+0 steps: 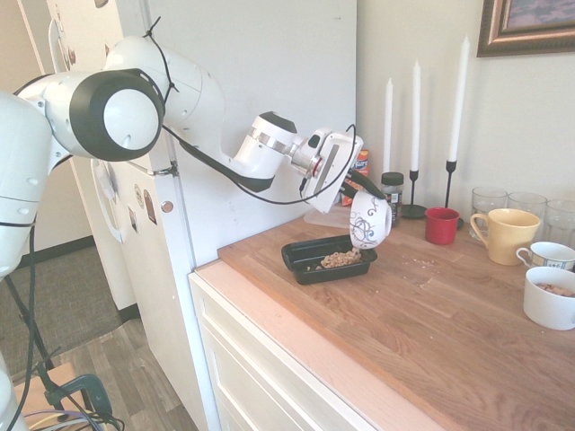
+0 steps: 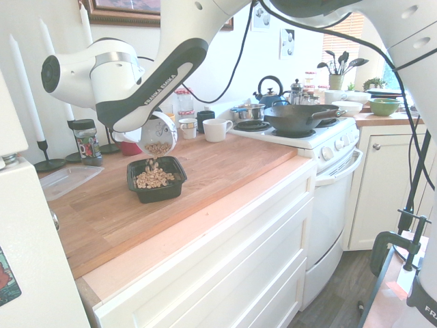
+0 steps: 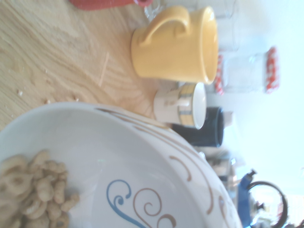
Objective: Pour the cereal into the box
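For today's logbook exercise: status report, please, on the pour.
Gripper shut on tipped bowl. Cereal falling into box, some left in bowl. Nothing blocking.

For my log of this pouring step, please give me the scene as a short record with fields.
gripper: holds the tilted white bowl by its rim
bowl position: above the black box, mouth tipped downward
cereal: partly in the box, some left in the bowl, pieces falling between them
box place: on the wooden counter, near its front edge
nearby: yellow mug, red cup
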{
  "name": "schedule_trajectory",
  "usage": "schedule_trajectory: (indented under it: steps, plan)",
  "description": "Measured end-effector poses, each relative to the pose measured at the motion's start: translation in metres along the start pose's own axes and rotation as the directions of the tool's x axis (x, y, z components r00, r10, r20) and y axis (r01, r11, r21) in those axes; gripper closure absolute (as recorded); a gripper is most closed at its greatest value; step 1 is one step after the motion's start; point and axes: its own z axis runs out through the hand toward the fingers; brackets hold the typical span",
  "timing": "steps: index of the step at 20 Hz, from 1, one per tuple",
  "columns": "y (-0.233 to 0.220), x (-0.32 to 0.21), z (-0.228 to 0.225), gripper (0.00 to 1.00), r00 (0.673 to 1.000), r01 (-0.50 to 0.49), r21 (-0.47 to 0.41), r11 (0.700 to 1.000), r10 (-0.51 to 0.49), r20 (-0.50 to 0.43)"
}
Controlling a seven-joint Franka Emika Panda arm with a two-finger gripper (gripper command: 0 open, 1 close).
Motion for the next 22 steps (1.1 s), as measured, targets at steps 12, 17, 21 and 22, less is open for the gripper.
schedule_trajectory:
  steps: [12,17,21,22]
  plan:
    - [-0.012,-0.011,-0.033,1.00,0.984,0.035,-0.094,0.995,-0.051,-0.168]
    - [-0.018,-0.017,-0.043,1.00,0.968,0.023,-0.116,0.993,-0.051,-0.245]
    - [-0.024,-0.034,-0.040,1.00,0.952,0.001,-0.148,0.989,-0.046,-0.302]
    - [-0.025,-0.039,-0.040,1.00,0.951,-0.003,-0.156,0.988,-0.045,-0.305]
